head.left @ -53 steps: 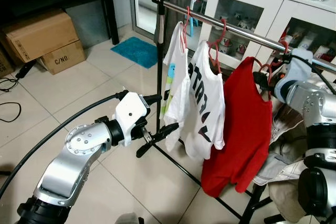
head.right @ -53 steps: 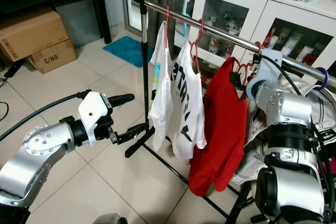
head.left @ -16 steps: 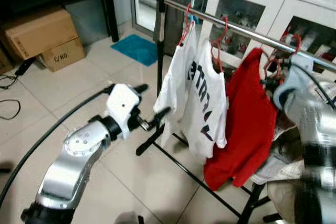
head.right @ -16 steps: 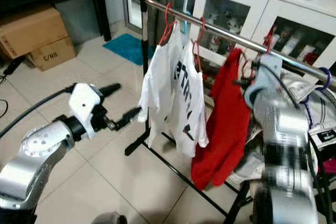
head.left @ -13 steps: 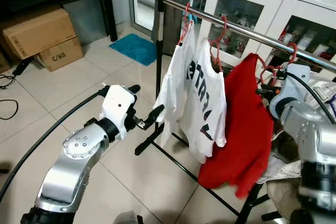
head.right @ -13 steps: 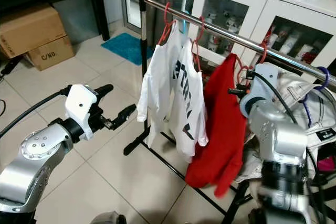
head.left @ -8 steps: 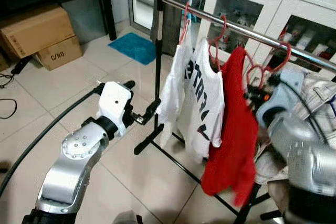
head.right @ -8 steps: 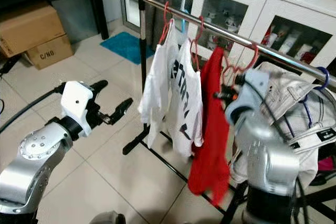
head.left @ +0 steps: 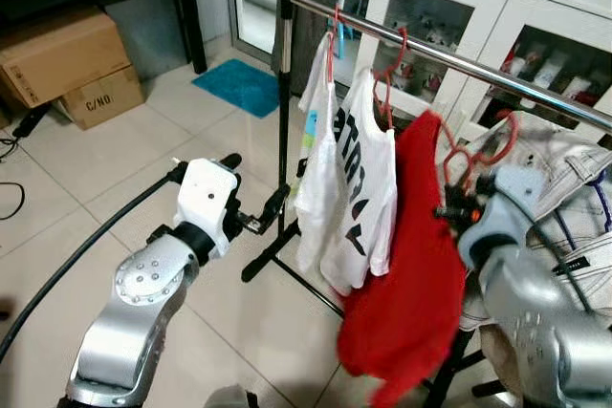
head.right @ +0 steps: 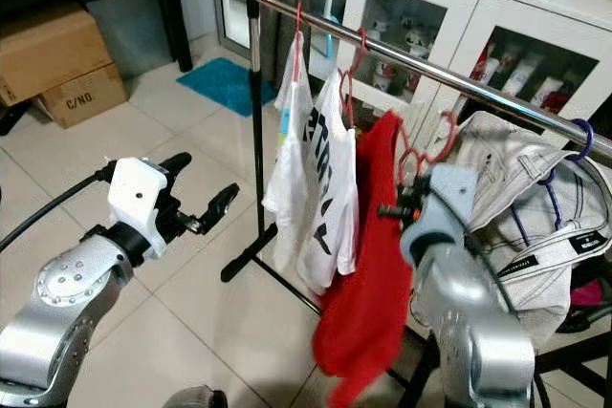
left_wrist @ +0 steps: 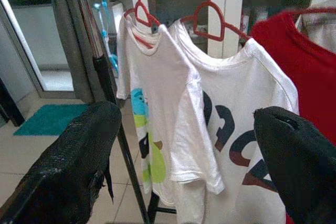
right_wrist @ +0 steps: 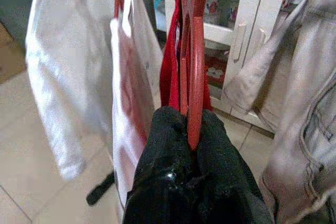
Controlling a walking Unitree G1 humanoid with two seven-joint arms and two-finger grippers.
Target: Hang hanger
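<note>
Glossy red plastic hanger, polished metal rail, soft matt cloth shirts.

Rail is shiny silver on a black post. Red hanger carries a plain red shirt. Two white tees on red hangers: one has a blue-and-green cartoon print, the other black lettering with red bits. Teal mat, brown cardboard boxes, pale denim, beige floor tiles.

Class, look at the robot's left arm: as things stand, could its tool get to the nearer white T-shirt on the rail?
Probably yes. The left tool is open beside the white T-shirt, with nothing between them.
</note>
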